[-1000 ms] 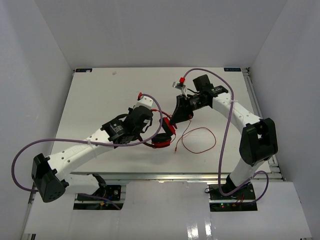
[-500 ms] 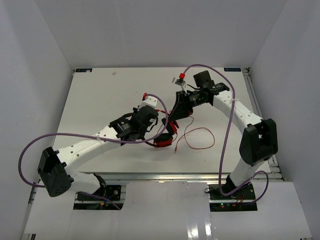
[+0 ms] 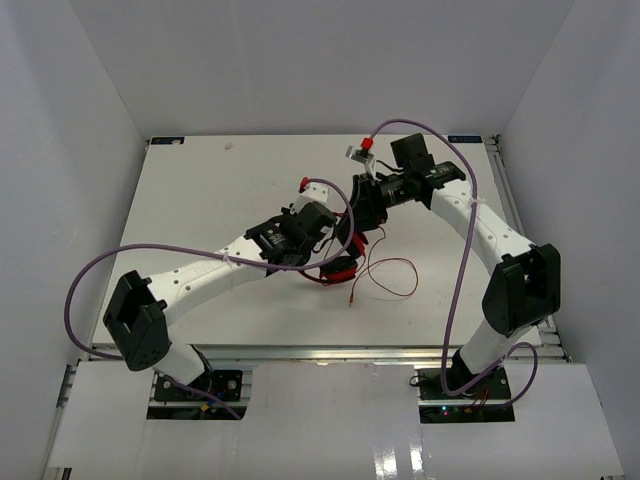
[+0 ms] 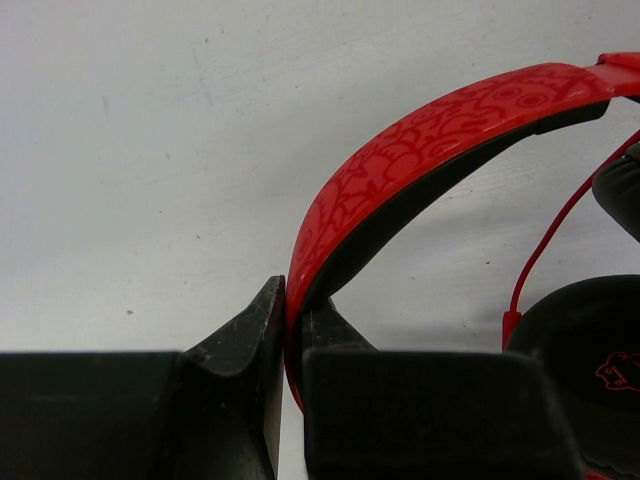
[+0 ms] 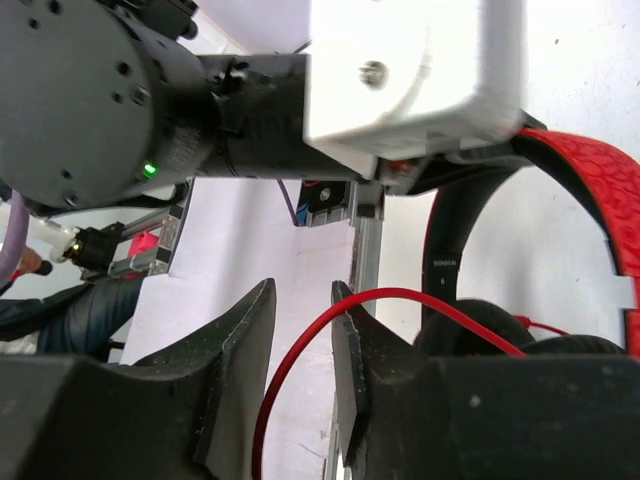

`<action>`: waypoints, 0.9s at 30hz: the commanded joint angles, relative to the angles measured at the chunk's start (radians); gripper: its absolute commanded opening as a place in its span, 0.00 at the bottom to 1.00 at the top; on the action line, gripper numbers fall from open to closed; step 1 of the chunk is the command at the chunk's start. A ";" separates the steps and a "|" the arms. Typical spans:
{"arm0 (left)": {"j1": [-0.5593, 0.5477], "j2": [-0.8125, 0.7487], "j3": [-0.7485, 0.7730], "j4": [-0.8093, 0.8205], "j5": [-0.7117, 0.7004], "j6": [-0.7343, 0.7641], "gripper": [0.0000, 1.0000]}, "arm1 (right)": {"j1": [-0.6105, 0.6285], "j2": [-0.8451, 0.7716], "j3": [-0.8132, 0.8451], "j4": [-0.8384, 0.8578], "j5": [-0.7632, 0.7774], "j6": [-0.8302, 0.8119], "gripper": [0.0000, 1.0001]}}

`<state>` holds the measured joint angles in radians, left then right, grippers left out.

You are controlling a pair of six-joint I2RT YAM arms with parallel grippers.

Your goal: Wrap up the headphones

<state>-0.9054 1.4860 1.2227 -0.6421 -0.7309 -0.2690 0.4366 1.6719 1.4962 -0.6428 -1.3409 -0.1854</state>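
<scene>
1. White table (image 3: 190,200): the headphones (image 3: 342,266) are near its middle, between the two arms.
2. Left gripper (image 4: 290,305): clenched on the red patterned headband.
3. Right gripper (image 5: 302,300): jaws slightly parted, with the thin red cable (image 5: 400,291) running loose between them.
4. Cable slack loops on the table, right of the headphones.
5. Small white print inside the headband: unreadable.

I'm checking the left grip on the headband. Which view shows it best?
Left wrist view: the red headband runs close up, pinched in the left gripper. The right wrist view shows one curved stretch; from the top, the left arm hides most of it.
</scene>
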 commanded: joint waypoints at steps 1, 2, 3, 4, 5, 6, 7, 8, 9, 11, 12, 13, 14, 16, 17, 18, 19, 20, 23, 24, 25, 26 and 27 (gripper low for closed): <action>0.011 0.018 0.122 0.022 -0.048 -0.118 0.00 | -0.004 -0.093 -0.020 0.032 -0.009 0.017 0.37; 0.016 0.025 0.140 0.010 -0.047 -0.135 0.00 | -0.004 -0.101 -0.030 0.034 -0.007 0.017 0.38; 0.021 0.032 0.158 -0.002 -0.046 -0.148 0.00 | -0.004 -0.109 -0.043 0.038 -0.004 0.019 0.38; 0.027 0.051 0.181 -0.018 -0.044 -0.164 0.00 | -0.004 -0.129 -0.058 0.040 0.002 0.022 0.38; 0.032 0.057 0.192 -0.031 -0.045 -0.172 0.00 | -0.003 -0.137 -0.078 0.048 0.004 0.027 0.39; 0.037 0.060 0.204 -0.039 -0.047 -0.184 0.00 | -0.003 -0.147 -0.092 0.054 0.006 0.031 0.39; 0.041 0.064 0.218 -0.046 -0.049 -0.198 0.00 | -0.003 -0.159 -0.105 0.059 0.008 0.034 0.39; 0.046 0.065 0.233 -0.053 -0.051 -0.214 0.00 | -0.003 -0.173 -0.117 0.062 0.008 0.035 0.39; 0.055 0.064 0.241 -0.063 -0.057 -0.226 0.00 | -0.002 -0.181 -0.133 0.065 0.011 0.037 0.40; 0.062 0.060 0.257 -0.073 -0.061 -0.253 0.00 | 0.000 -0.196 -0.145 0.066 0.014 0.037 0.40; 0.069 0.055 0.261 -0.076 -0.062 -0.264 0.00 | 0.001 -0.203 -0.154 0.067 0.017 0.036 0.41; 0.076 0.049 0.264 -0.081 -0.064 -0.277 0.00 | 0.002 -0.210 -0.164 0.068 0.020 0.035 0.42; 0.082 0.045 0.267 -0.088 -0.065 -0.298 0.00 | 0.002 -0.218 -0.170 0.070 0.020 0.035 0.42; 0.094 0.036 0.270 -0.093 -0.062 -0.335 0.00 | 0.002 -0.227 -0.178 0.073 0.023 0.035 0.44; 0.102 0.030 0.268 -0.095 -0.058 -0.354 0.00 | 0.003 -0.231 -0.183 0.075 0.024 0.036 0.44; 0.112 0.023 0.265 -0.099 -0.054 -0.384 0.00 | 0.005 -0.235 -0.189 0.077 0.026 0.037 0.44; 0.119 0.016 0.265 -0.099 -0.050 -0.400 0.00 | 0.004 -0.239 -0.197 0.080 0.028 0.040 0.44; 0.128 0.011 0.263 -0.100 -0.039 -0.425 0.00 | 0.004 -0.243 -0.202 0.083 0.032 0.040 0.44; 0.153 -0.003 0.258 -0.088 0.011 -0.500 0.00 | 0.006 -0.249 -0.215 0.090 0.043 0.040 0.44; 0.160 -0.005 0.257 -0.070 0.040 -0.522 0.00 | 0.007 -0.250 -0.219 0.092 0.049 0.039 0.44; 0.161 -0.003 0.264 -0.044 0.062 -0.529 0.00 | 0.007 -0.248 -0.220 0.091 0.052 0.038 0.44; 0.161 0.014 0.278 -0.048 0.069 -0.539 0.00 | 0.007 -0.246 -0.217 0.091 0.055 0.036 0.44; 0.161 0.026 0.294 -0.048 0.073 -0.550 0.00 | 0.007 -0.244 -0.214 0.088 0.057 0.033 0.44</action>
<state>-0.7543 1.5569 1.4443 -0.7705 -0.7143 -0.6980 0.4389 1.4504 1.2820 -0.5751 -1.2909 -0.1562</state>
